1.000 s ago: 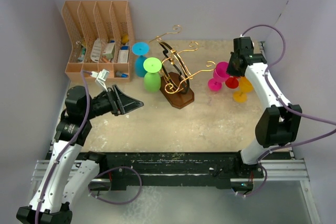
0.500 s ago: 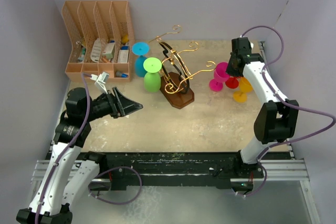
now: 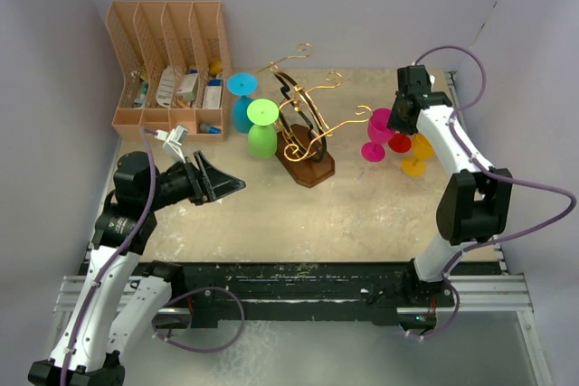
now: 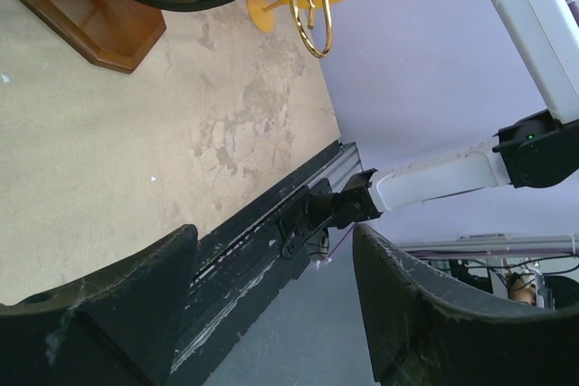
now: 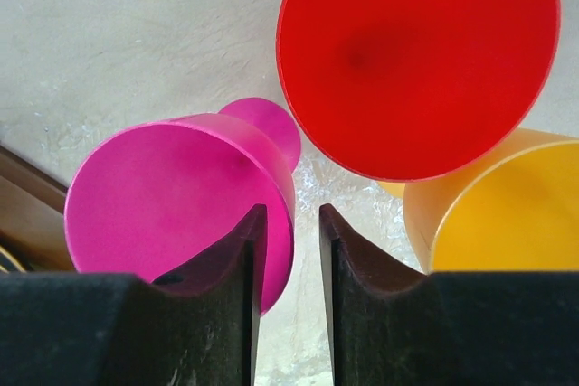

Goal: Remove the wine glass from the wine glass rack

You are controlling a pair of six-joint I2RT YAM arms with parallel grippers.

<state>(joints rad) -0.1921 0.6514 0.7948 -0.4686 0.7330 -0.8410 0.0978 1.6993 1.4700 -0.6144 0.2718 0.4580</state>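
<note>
Magenta wine glass (image 3: 381, 124): stood on the tabletop (image 3: 344, 214) to the right of the wine glass rack (image 3: 309, 165), apart from its gold arms; appeared upright, bowl above foot.
Neighbours: crowded by a red glass (image 5: 416, 61) and a yellow glass (image 5: 498, 223), both just beside it.
Right pincer (image 5: 291, 223): hung directly over the magenta rim with jaws parted a little; straddled the bowl wall, close against one finger with a gap at the other; appeared to clamp nothing.
Left pincer (image 4: 271, 241): held wide open and empty, well apart from the rack, aimed across the tabletop.
On the rack: carried a green glass (image 3: 262, 137) upside down at the left-hand arm.
Blue glass (image 3: 242, 110): sat just behind the green one; could not be told whether hung or standing.
Step in hand: judged to be the let-go of the magenta glass.
Done well: called for jaws widened until both fingers cleared the wall, then a straight rise; risked, with any sideways drift, tipping the glass into the red one.
Progress: counted as one glass off the rack, pending a clean withdrawal.
</note>
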